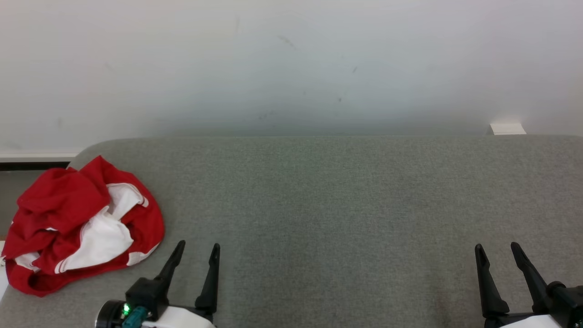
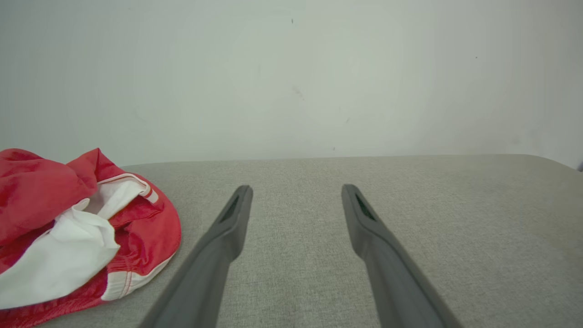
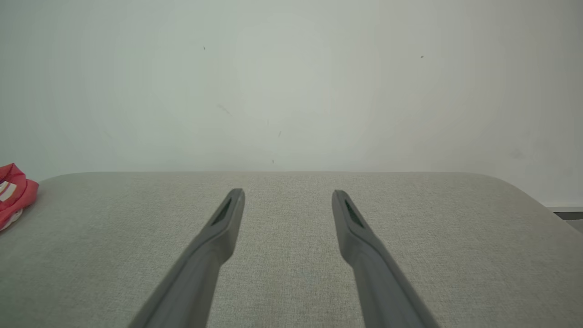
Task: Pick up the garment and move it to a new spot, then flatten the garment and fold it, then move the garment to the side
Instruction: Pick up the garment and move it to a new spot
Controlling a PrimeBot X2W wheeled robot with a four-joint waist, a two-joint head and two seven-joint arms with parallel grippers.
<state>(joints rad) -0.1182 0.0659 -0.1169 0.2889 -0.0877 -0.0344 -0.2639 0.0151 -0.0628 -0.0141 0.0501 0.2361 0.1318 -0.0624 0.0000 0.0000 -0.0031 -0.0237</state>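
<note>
Note left gripper [image 1: 199, 246] wide open and empty, right gripper [image 1: 496, 247] likewise. Find garment [image 1: 82, 223] crumpled just left of the left gripper, far left of the right. Swing over the heap, pinch a raised red fold, lift clear, carry rightward onto bare grey cushion [image 1: 341, 218].

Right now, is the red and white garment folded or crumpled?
Crumpled: the red and white fabric garment lies bunched in an uneven heap.
</note>
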